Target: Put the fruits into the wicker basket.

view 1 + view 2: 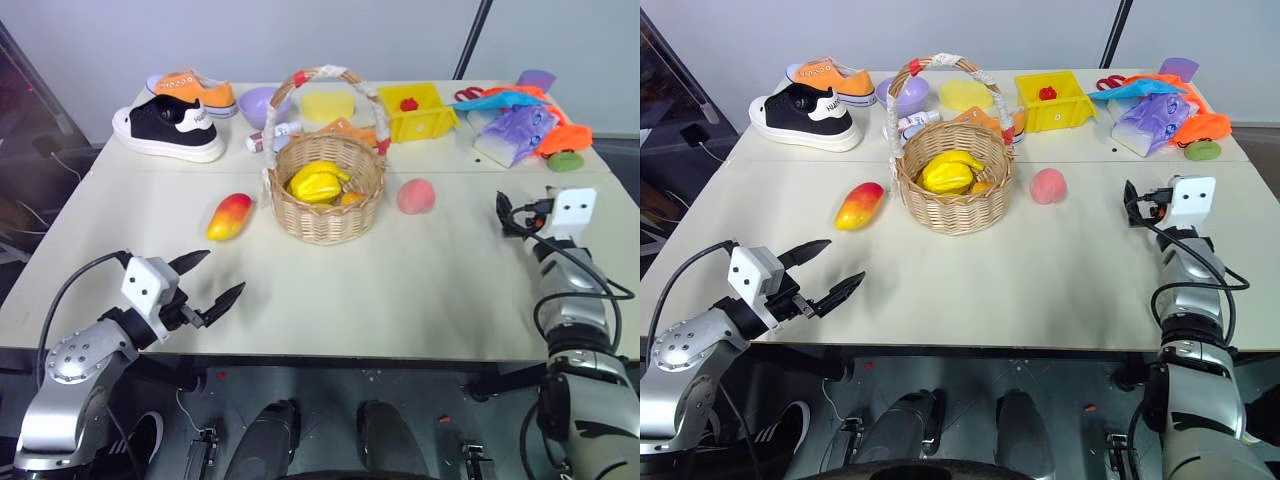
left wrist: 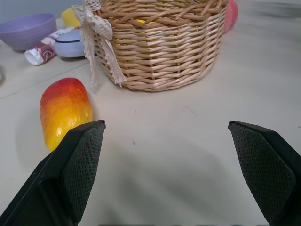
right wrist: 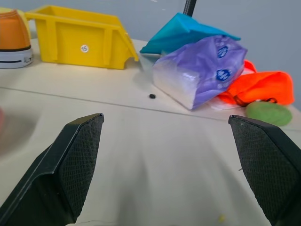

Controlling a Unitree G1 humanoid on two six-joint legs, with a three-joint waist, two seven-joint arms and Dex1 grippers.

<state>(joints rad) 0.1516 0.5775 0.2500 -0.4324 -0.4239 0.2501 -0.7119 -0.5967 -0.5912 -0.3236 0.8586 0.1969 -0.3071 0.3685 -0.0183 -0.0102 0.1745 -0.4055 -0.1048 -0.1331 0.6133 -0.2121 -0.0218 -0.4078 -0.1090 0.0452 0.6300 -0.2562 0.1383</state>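
Wicker basket (image 1: 327, 190): centre of table (image 1: 400, 290), upright; holds yellow fruit-shaped pieces (image 1: 318, 183).
Mango (image 1: 229, 216): on table at basket's 9 o'clock, near, apart.
Peach (image 1: 415, 196): on table at basket's 3 o'clock, apart.
Yellow bin (image 1: 420, 112): at basket's 1 o'clock; holds small red piece (image 1: 409, 104).
Lilac bowl (image 1: 262, 104): at basket's 11 o'clock; contents not discernible.
Left gripper (image 1: 214, 280): fingers spread wide, empty, at mango's 6 o'clock.
Right gripper (image 3: 171, 165): fingers spread wide, empty, facing a purple packet (image 3: 200, 70).

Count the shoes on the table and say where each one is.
3. A black shoe with a white sole lies at the table's far left; an orange shoe lies just behind it, nearer the wall; another orange shoe lies behind the basket.
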